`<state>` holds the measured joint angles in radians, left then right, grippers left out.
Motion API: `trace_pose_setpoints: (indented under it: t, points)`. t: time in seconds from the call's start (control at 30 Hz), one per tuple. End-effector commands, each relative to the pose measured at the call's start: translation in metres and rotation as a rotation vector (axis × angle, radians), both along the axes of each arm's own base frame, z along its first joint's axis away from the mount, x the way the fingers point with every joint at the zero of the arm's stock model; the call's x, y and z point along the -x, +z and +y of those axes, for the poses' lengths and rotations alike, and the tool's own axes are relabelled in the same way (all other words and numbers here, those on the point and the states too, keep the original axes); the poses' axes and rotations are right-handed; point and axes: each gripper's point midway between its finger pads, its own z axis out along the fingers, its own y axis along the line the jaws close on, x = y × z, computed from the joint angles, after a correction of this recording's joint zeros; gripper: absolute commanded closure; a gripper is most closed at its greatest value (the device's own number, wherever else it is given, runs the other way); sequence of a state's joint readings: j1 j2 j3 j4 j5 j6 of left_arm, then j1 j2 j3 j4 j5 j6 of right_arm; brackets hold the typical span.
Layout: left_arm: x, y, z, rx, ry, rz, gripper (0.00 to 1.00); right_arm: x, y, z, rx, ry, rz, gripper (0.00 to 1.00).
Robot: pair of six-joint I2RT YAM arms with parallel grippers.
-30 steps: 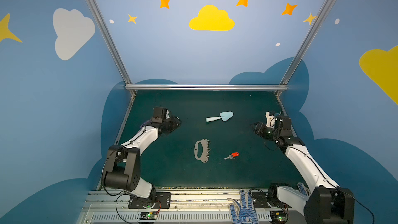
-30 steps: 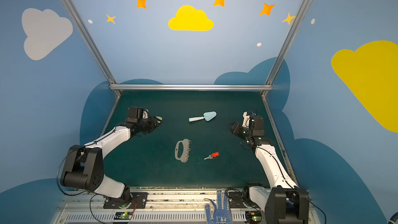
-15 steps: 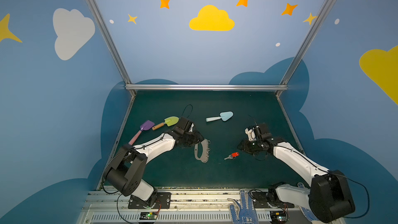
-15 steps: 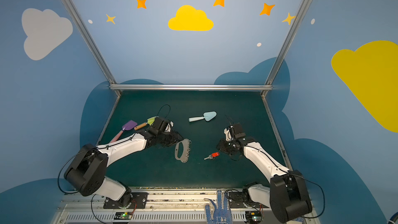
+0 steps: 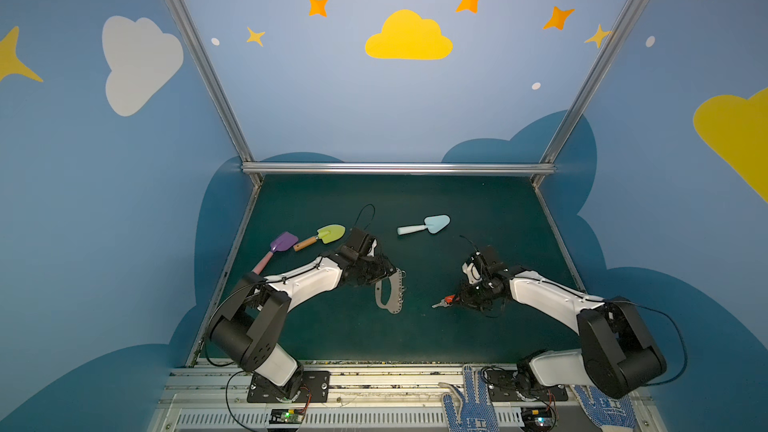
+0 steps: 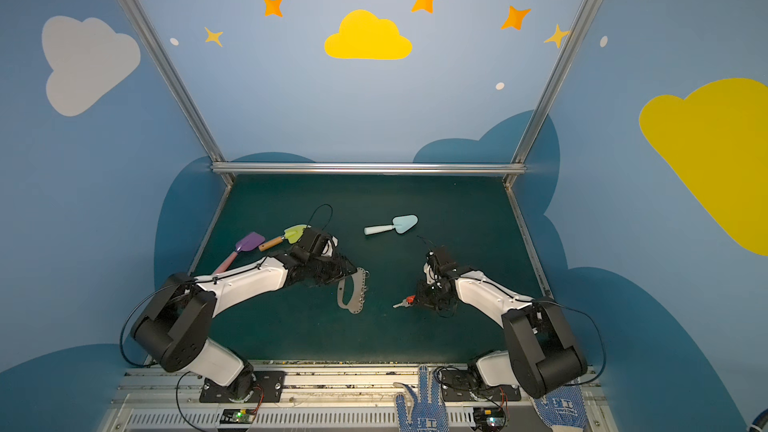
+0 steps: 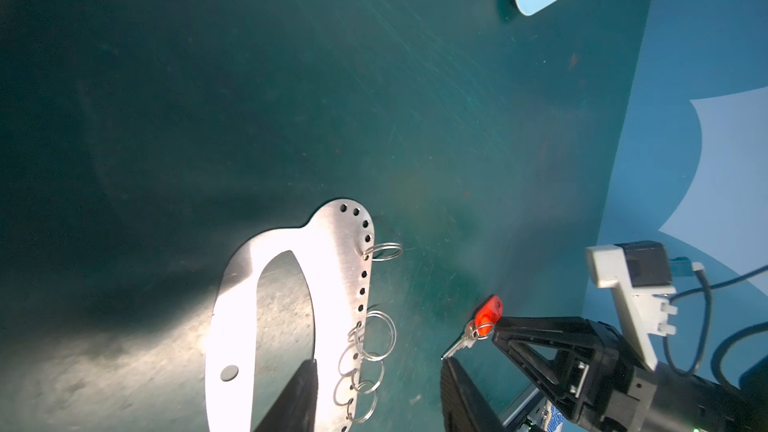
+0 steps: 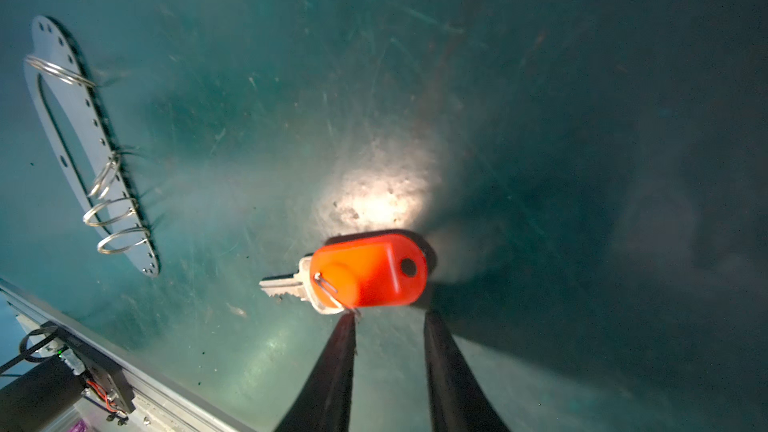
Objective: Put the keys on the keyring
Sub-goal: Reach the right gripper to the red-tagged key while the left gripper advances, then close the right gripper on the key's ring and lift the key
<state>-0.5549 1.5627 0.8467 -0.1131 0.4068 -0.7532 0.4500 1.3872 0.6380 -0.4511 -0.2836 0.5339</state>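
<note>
The left gripper (image 7: 376, 367) is hanging over the keyring (image 7: 332, 251) with its jaws standing apart. They are straddling the edge that carries the wire rings (image 7: 380, 334), probably to pin the plate steady, and are not squeezing anything yet. The keyring is lying flat on the green mat (image 5: 478, 201) near the middle. It is a shiny grey oblong plate with an oval cut-out and a row of small holes. To its right the key (image 8: 282, 284) is lying on the mat, small and silver, joined to a red tag (image 8: 370, 270). The right gripper (image 8: 390, 317) is hovering at the tag, jaws apart and lining up with its ends, seemingly preparing to pinch it.
</note>
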Motion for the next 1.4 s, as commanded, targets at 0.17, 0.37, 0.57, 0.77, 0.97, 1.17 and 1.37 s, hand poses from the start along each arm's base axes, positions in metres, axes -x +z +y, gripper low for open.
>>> trace_pose_setpoints:
  t: [0.17, 0.37, 0.57, 0.77, 0.97, 1.17, 1.37]
  points:
    - [0.003, 0.001, -0.002, 0.011, -0.003, 0.005, 0.5, -0.011, 0.014, 0.021, -0.074, 0.025, -0.041, 0.72]
    - [0.003, 0.002, -0.003, 0.013, -0.004, 0.003, 0.5, -0.01, 0.018, 0.031, -0.1, 0.047, -0.058, 0.71]
    - [0.005, 0.002, -0.004, 0.014, -0.008, 0.004, 0.5, -0.017, 0.022, 0.037, -0.104, 0.055, -0.066, 0.82]
    - [0.006, 0.004, -0.004, 0.016, -0.007, -0.001, 0.5, -0.019, 0.025, 0.04, -0.1, 0.067, -0.077, 0.9]
    - [0.006, 0.007, -0.005, 0.018, -0.011, -0.005, 0.5, -0.019, 0.02, 0.035, -0.045, 0.085, -0.074, 0.71]
    - [0.008, 0.008, -0.004, 0.014, -0.01, -0.006, 0.5, -0.015, 0.018, 0.036, -0.018, 0.125, -0.064, 0.73]
    - [0.008, 0.008, -0.003, 0.016, -0.004, -0.008, 0.5, -0.01, 0.012, 0.033, 0.023, 0.149, -0.04, 0.75]
